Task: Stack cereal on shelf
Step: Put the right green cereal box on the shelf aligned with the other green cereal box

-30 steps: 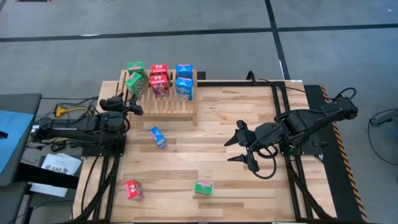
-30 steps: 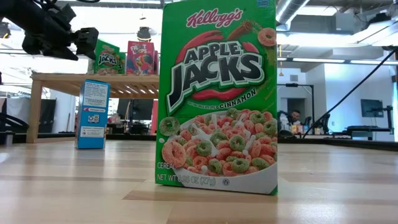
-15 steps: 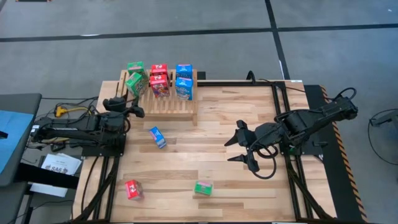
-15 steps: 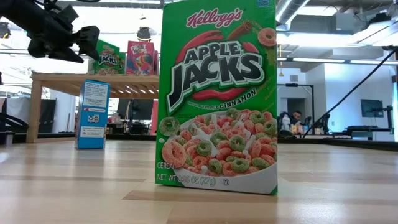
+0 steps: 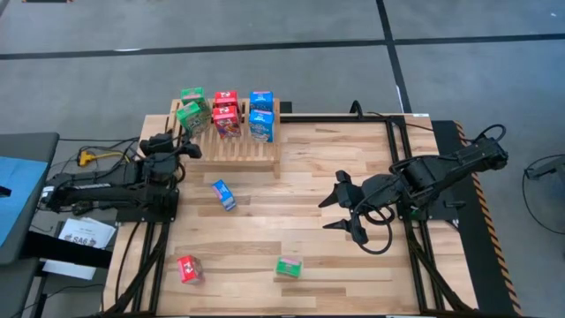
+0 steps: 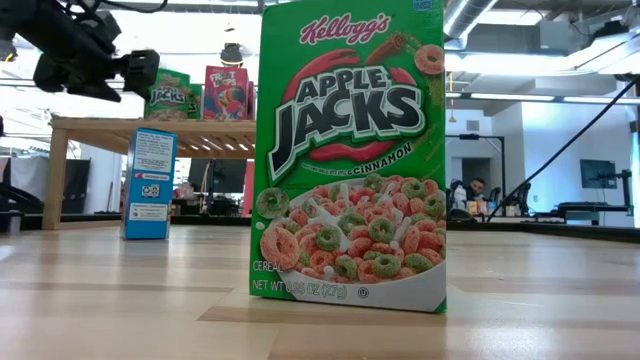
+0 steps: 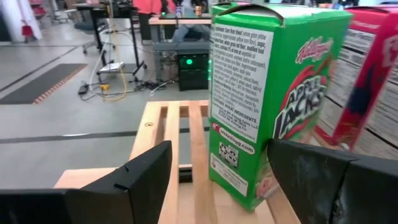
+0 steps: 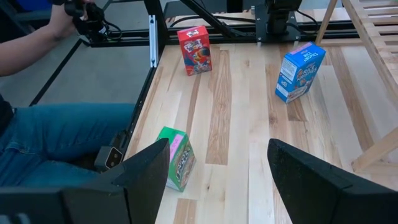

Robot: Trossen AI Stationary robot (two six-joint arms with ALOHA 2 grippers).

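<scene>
Left gripper [image 5: 191, 150] sits at the near-left corner of the shelf [image 5: 256, 157], fingers spread with a clear gap between them. Left wrist view: the two dark fingers [image 7: 134, 180] flank a green cereal box [image 7: 267, 99] standing upright on the slats; cannot tell whether either finger touches the box. A red box [image 7: 367, 81] stands just beside it on the same rack.

Shelf is at the far left-centre of the table [image 5: 309, 221]. On its top, from the high view: two green boxes [image 5: 192, 104] at the left end, the nearer one tilted; two red boxes [image 5: 226, 111] in the middle; two blue boxes [image 5: 260, 113] at the right end. The low view shows the green and red boxes standing on the shelf top, far behind.

Off the shelf, on the plank tabletop: one red box on table [image 5: 189, 268] near the near-left corner; one blue box on table [image 5: 224, 195] just near of the shelf, turned at an angle; one green box on table [image 5: 288, 266] near the near edge, centre. In the low view this last box stands upright and fills the frame [image 6: 350, 150].

Right gripper [image 5: 342, 213] hangs over bare table right of centre, well apart from every box, fingers spread wide. Right wrist view looks past its fingers [image 8: 311, 180] at the three loose boxes. A person's leg in blue jeans [image 8: 56, 137] and a hand [image 8: 74, 15] show beyond the table edge.
</scene>
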